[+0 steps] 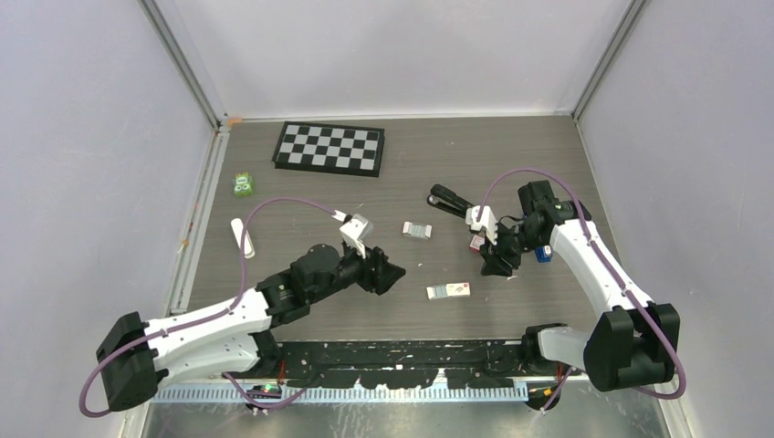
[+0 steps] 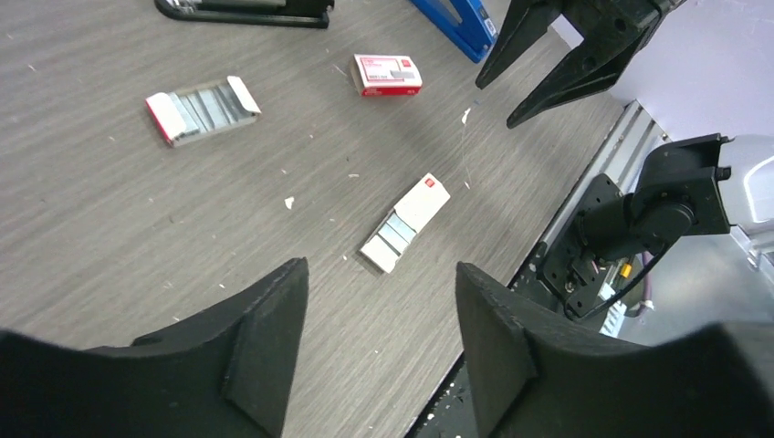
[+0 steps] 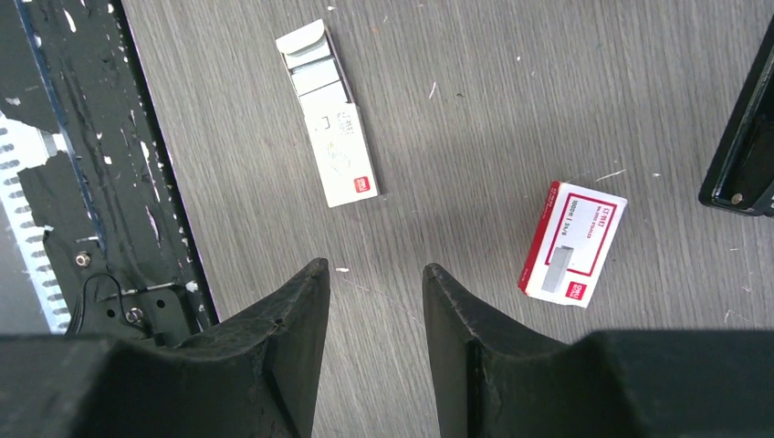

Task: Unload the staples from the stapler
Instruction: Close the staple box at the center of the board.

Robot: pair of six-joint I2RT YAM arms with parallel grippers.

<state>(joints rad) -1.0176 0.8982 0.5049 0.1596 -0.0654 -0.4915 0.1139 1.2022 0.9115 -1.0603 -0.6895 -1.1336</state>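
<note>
A black stapler (image 1: 447,199) lies at the back of the table, also seen at the top of the left wrist view (image 2: 246,9) and at the edge of the right wrist view (image 3: 744,155). A blue stapler (image 1: 543,254) sits beside the right arm, and its end (image 2: 461,23) shows in the left wrist view. My left gripper (image 1: 392,274) (image 2: 381,267) is open over bare table, holding nothing. Open too, with a narrower gap, my right gripper (image 1: 497,266) (image 3: 374,265) hovers empty over the table between two staple boxes.
A slid-open staple box (image 1: 449,291) (image 2: 406,224) (image 3: 327,114) lies near the front. A closed red-and-white staple box (image 1: 476,242) (image 2: 388,73) (image 3: 573,242) sits by my right gripper. Another open box of staples (image 1: 417,229) (image 2: 203,108) is mid-table. A checkerboard (image 1: 330,148) lies at the back.
</note>
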